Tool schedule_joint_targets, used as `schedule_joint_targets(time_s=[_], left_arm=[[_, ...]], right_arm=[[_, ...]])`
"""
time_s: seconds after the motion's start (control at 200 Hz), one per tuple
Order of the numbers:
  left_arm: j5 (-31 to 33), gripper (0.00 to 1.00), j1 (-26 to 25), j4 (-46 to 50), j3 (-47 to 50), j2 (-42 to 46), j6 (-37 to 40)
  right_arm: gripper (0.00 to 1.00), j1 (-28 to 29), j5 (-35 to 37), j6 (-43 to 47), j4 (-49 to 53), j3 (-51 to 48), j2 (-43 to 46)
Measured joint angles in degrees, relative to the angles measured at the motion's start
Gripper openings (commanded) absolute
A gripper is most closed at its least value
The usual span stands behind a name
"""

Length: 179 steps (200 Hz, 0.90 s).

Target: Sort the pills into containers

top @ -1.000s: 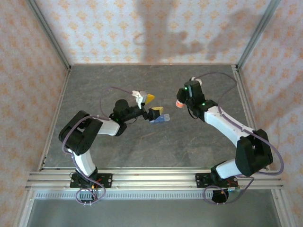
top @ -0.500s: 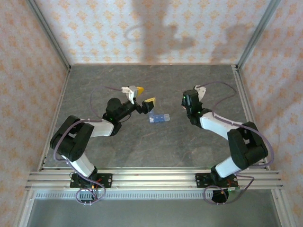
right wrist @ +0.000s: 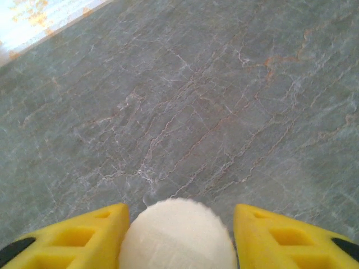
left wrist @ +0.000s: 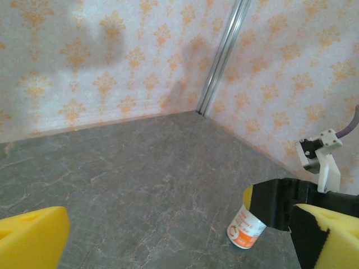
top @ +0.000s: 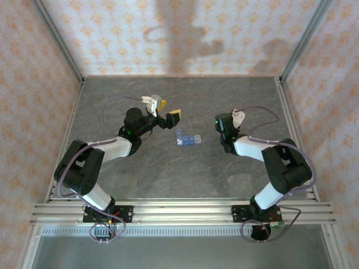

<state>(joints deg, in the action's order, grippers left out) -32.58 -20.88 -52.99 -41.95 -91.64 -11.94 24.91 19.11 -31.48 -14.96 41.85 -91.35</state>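
The containers [top: 188,139], a small translucent blue strip of compartments, lie on the table between the arms. My left gripper [top: 168,110] hovers open and empty to their back left; its yellow fingers [left wrist: 31,238] frame the left wrist view. The white bottle with an orange band [left wrist: 245,228] stands on the table under my right gripper [top: 223,129]. In the right wrist view its round white cap [right wrist: 177,238] sits between the spread yellow fingers [right wrist: 286,235], nearly touching both. The right gripper [right wrist: 179,214] is open around it. The pills are in the near left compartment of the containers.
Patterned walls and a metal corner post [left wrist: 221,56] close off the back and sides of the grey stone table [top: 168,174]. The right arm's dark finger and white camera mount [left wrist: 322,159] stand just above the bottle in the left wrist view.
The right gripper came down and toward the near side with the bottle and opened its jaws around the cap. The left gripper drew back and left, away from the containers.
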Motion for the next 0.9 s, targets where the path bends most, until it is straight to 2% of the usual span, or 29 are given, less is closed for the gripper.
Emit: schedule_joint_targets(time_s=[0.16,0.4,0.491,0.571,0.706,0.811,0.896], left_arm=[[-0.17,1.0,0.0,-2.01,0.33,0.0,-0.24],[-1.7,1.0,0.0,-2.21,0.33,0.0,-1.36],[-1.9,1.0,0.0,-2.49,0.33,0.0,-1.53],[-1.95,0.95,0.0,-2.49,0.33,0.0,-1.55],[-2.84,0.77,0.07,-2.1,-0.33,0.0,-1.81],[-3.67,0.54,0.35,-0.87,-1.75,0.0,-2.51],[-4.39,0.25,0.72,0.94,-2.95,-0.02,-2.4]], right_arm=[[0.79,0.0,-1.2,0.57,0.92,0.2,0.31],[0.79,0.0,-5.68,2.99,9.29,5.81,8.94],[0.79,-0.13,-10.12,5.18,13.05,11.04,12.02],[0.79,-0.2,-15.69,7.32,17.31,16.94,12.22],[0.79,-0.2,-26.73,11.17,26.32,26.56,8.44],[0.78,0.61,-32.98,13.81,32.5,29.75,4.42],[0.78,2.16,-35.69,15.69,37.55,30.51,1.01]])
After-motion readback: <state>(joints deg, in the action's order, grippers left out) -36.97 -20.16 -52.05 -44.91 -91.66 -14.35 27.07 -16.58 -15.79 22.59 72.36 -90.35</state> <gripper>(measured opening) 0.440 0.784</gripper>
